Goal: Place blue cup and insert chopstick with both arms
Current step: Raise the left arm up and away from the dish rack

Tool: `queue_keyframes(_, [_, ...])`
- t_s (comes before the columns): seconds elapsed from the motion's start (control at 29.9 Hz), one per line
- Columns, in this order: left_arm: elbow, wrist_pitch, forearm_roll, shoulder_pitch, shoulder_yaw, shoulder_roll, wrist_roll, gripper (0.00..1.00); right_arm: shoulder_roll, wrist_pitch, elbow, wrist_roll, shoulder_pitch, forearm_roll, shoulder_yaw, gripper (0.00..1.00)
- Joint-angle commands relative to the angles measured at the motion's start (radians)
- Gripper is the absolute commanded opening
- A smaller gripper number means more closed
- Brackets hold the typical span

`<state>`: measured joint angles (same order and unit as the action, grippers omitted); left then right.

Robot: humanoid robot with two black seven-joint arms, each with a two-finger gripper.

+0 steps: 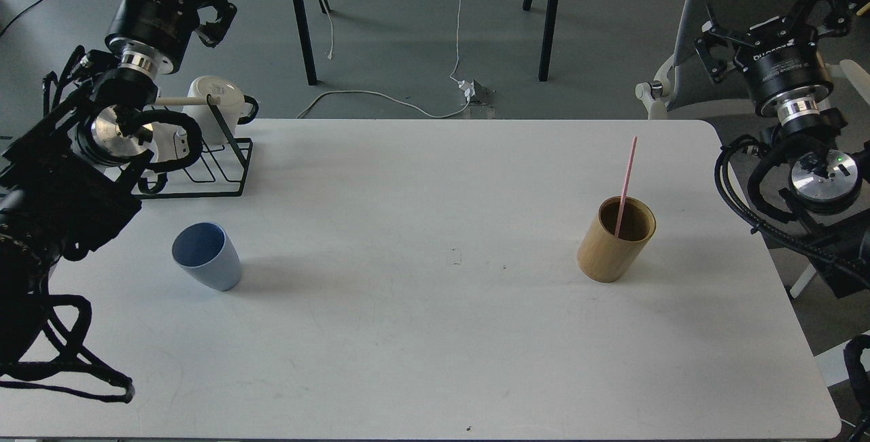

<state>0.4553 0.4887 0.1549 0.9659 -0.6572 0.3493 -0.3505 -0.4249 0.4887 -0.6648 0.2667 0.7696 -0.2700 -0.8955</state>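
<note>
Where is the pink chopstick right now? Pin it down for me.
In the head view, the chopstick stands leaning inside the bamboo holder on the table's right side, far from the blue cup at the left.

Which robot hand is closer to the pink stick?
The right gripper. It hangs up and to the right of the chopstick, off the table. The left gripper is far across on the other side.

The left arm comes in from the left edge and bends upward, its silver wrist ring below the left hand, whose fingers stand apart and hold nothing. The right arm rises along the right edge to the right hand, fingers likewise spread and empty.
</note>
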Motion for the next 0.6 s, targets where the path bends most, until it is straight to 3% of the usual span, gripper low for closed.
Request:
queue_keyframes(0.0, [0.0, 0.0, -0.002, -0.001, 0.008, 0.0, 0.005, 1.0, -0.049, 0.0, -0.073, 0.005, -0.029, -0.002, -0.006, 0.99])
queue_keyframes(0.4, [0.049, 0.0, -0.008, -0.003, 0.01, 0.025, -0.004, 1.0, -0.074, 0.0, -0.096, 0.011, -0.059, -0.002, -0.011, 0.99])
queue_keyframes(0.57, [0.231, 0.0, -0.041, -0.047, 0.014, 0.092, -0.004, 1.0, -0.074, 0.0, -0.095, 0.011, -0.069, -0.002, -0.011, 0.99])
